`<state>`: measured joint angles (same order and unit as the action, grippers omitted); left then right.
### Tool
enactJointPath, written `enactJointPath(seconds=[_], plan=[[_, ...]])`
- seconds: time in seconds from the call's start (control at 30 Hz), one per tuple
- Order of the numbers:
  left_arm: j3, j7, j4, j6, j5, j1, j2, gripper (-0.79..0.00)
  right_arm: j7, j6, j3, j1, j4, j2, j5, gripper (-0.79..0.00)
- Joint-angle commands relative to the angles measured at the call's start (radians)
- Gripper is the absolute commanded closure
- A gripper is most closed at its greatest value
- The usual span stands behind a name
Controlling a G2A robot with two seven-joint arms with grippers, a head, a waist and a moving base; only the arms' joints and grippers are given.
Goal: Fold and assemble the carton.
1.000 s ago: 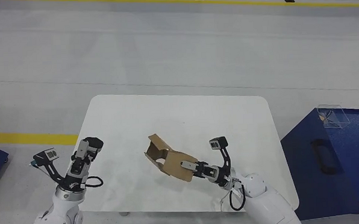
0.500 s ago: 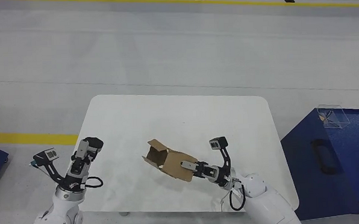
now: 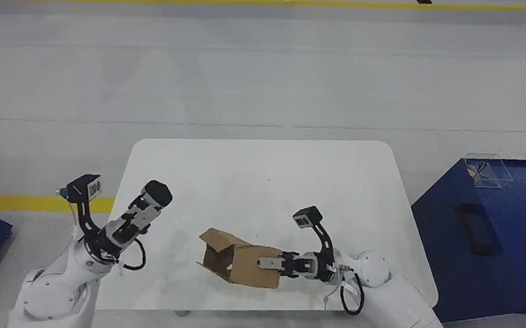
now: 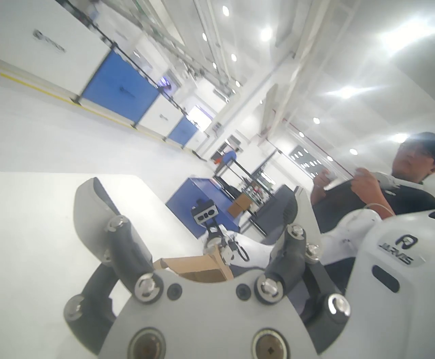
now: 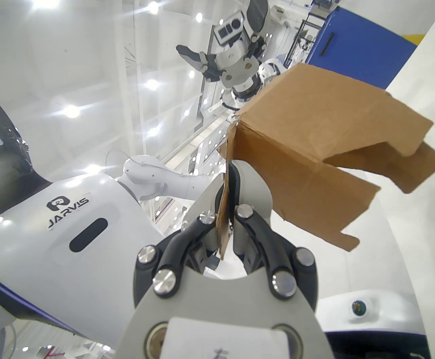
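In the lower centre of the top view, the brown carton [image 3: 236,262] lies over the near part of the white table [image 3: 272,168], its open end with loose flaps turned to the left. What is inside cannot be made out. The right gripper [image 3: 269,264] is clamped on a flap at the carton's other end. The left gripper [image 3: 158,193], at centre left, is well apart from the carton, its fingers [image 4: 88,193] spread wide.

The shell [image 5: 102,272] is white, with a black oval [image 5: 88,234]. Black links [image 5: 258,234] and silver screws [image 5: 304,255] meet the grey plate [image 5: 221,306] of the right gripper [image 5: 231,175].
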<state>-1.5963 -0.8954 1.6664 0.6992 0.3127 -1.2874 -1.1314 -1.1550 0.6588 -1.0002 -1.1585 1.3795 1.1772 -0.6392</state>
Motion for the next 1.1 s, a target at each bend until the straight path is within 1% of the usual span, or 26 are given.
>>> enactJointPath(seconds=[0.0,0.1,0.2,0.33,0.47,0.57,0.73,0.9,1.0,1.07], plan=[[0.041,-0.168,-0.037,-0.040,0.088,0.062,0.007,-0.785,-0.037,-0.031,-0.004,-0.005,0.013,-0.004,-0.018,0.000],[0.101,-0.308,-0.074,-0.112,0.186,0.126,0.010,-0.785,-0.079,-0.073,-0.019,-0.019,0.038,-0.013,-0.049,0.000],[0.155,-0.402,-0.097,-0.177,0.198,0.174,0.013,-0.785,-0.109,-0.103,-0.048,-0.029,0.056,-0.022,-0.081,0.000],[0.233,-0.454,-0.128,-0.228,0.228,0.213,0.008,-0.785,-0.137,-0.131,-0.087,-0.044,0.084,-0.033,-0.120,0.000],[0.297,-0.440,-0.168,-0.226,0.197,0.245,0.000,-0.785,-0.157,-0.151,-0.119,-0.064,0.115,-0.041,-0.150,0.000],[0.338,-0.445,-0.176,-0.239,0.236,0.256,-0.006,-0.785,-0.161,-0.155,-0.142,-0.076,0.131,-0.047,-0.158,0.000],[0.359,-0.490,-0.173,-0.270,0.292,0.261,-0.006,-0.785,-0.150,-0.144,-0.172,-0.088,0.144,-0.050,-0.180,0.000],[0.351,-0.507,-0.160,-0.282,0.330,0.245,-0.001,-0.785,-0.148,-0.142,-0.192,-0.091,0.139,-0.051,-0.216,0.000],[0.336,-0.494,-0.137,-0.268,0.339,0.228,0.002,-0.785,-0.149,-0.143,-0.190,-0.092,0.139,-0.050,-0.214,0.000],[0.316,-0.449,-0.104,-0.224,0.345,0.205,0.004,-0.785,-0.149,-0.143,-0.190,-0.092,0.139,-0.050,-0.214,0.000]])
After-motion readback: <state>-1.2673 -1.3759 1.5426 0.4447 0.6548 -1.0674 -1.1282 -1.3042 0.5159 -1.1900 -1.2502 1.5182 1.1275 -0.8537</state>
